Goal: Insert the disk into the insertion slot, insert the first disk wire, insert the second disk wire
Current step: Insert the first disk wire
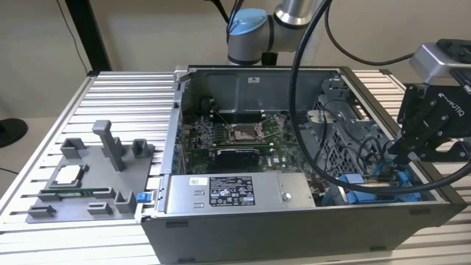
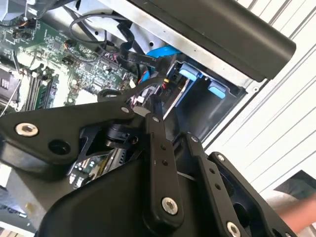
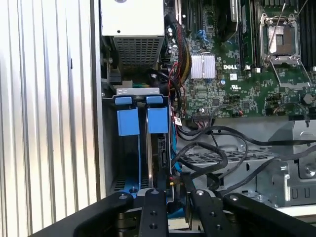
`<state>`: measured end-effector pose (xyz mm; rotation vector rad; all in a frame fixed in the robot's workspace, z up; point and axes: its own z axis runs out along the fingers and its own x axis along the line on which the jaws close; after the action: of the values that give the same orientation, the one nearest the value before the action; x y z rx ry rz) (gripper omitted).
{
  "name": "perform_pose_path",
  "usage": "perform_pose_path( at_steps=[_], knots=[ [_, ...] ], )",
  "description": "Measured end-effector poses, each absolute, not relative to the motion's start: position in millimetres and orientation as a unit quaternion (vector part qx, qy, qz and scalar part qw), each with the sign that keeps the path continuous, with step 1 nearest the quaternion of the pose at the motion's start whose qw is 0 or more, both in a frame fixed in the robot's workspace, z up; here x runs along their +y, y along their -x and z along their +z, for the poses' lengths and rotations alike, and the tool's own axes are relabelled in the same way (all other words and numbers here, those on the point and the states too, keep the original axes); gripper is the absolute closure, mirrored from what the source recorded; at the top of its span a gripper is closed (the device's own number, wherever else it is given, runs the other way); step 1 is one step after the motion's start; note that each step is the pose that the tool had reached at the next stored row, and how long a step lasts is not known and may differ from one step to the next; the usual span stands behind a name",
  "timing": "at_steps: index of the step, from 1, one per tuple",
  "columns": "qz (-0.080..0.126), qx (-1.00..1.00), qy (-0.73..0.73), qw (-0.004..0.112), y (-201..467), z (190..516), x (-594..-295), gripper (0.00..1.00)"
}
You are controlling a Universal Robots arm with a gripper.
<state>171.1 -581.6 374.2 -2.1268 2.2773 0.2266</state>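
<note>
Work surface: the table (image 1: 125, 99), ribbed aluminium, carries the computer case (image 1: 294, 232) and, at the exterior view's left, a grey fixture tray (image 1: 88, 182).
Tray contents: a processor chip (image 1: 66, 175) and a memory stick (image 1: 74, 192), the chip lying flat, the stick standing on edge.
Enclosure contents: the motherboard (image 1: 243, 138) on the case floor, and the power-supply box (image 1: 220, 193) along the wall nearest the exterior camera.
Cabling: black cables (image 3: 212, 158) are draped beside the drive bay.
Drive bay: the insertion slot (image 3: 132, 163) is in the case corner at the exterior view's right. It has two blue-tabbed compartments side by side.
Task item: the disk (image 3: 158, 121) stands on edge inside the slot, in the compartment nearer the cables.
End effector: the gripper (image 1: 401, 157) (image 3: 177, 193) reaches into that corner, just beside the disk's end. Whether it grips anything cannot be told.
</note>
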Motion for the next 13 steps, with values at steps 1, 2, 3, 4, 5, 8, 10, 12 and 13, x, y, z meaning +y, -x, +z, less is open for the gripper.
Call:
perform_pose_path(
  at_steps=[1, 2, 3, 4, 5, 8, 10, 12, 13],
  knots=[
    [0.073, 0.729, 0.681, 0.009, -171.1, 374.4, -581.6, 0.0],
    [0.073, 0.729, 0.681, 0.009, -171.1, 374.4, -581.7, 0.0],
    [0.073, 0.729, 0.681, 0.009, -171.1, 374.4, -581.7, 0.0],
    [0.073, 0.729, 0.681, 0.009, -171.0, 374.4, -581.7, 0.0],
    [0.073, 0.729, 0.68, 0.009, -171.0, 374.4, -581.7, 0.0],
    [0.071, 0.729, 0.681, 0.01, -171.0, 374.6, -581.7, 0.0],
    [0.068, 0.729, 0.681, 0.013, -171.0, 374.5, -581.7, 0.0],
    [0.066, 0.729, 0.681, 0.015, -171.2, 374.5, -581.7, 0.0],
    [0.065, 0.729, 0.681, 0.017, -171.2, 374.5, -581.7, 0.0]
  ],
)
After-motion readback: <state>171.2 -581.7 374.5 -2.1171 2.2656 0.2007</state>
